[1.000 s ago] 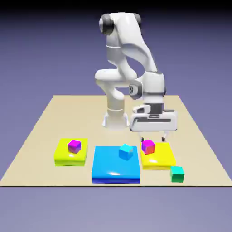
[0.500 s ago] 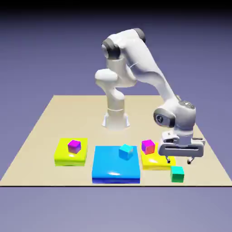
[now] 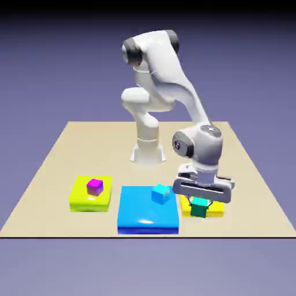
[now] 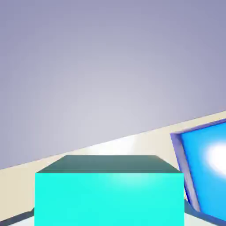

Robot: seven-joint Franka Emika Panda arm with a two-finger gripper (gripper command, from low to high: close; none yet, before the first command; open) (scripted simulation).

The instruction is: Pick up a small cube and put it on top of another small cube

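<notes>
My gripper [image 3: 199, 206] is shut on the small teal-green cube [image 3: 199, 211] and holds it off the table, in front of the right yellow block [image 3: 215, 210]. In the hand view the small cube [image 4: 109, 194] fills the bottom between the jaws and hides the fingertips. A cyan-blue cube [image 3: 161, 193] rests on the blue slab [image 3: 144, 221]. A magenta cube [image 3: 95, 186] sits on the left yellow block [image 3: 80, 200]. The hand covers the top of the right yellow block, so whatever lies there is hidden.
The blue slab [image 4: 207, 161] shows at the hand view's right edge, close to the held cube. The robot's base [image 3: 148, 151] stands at the table's far side. The table's near edge [image 3: 148, 235] runs just below the blocks.
The gripper went from above the right yellow block down to the teal-green cube at the table's front right, shut on it, and carried it up and toward the exterior view's left.
</notes>
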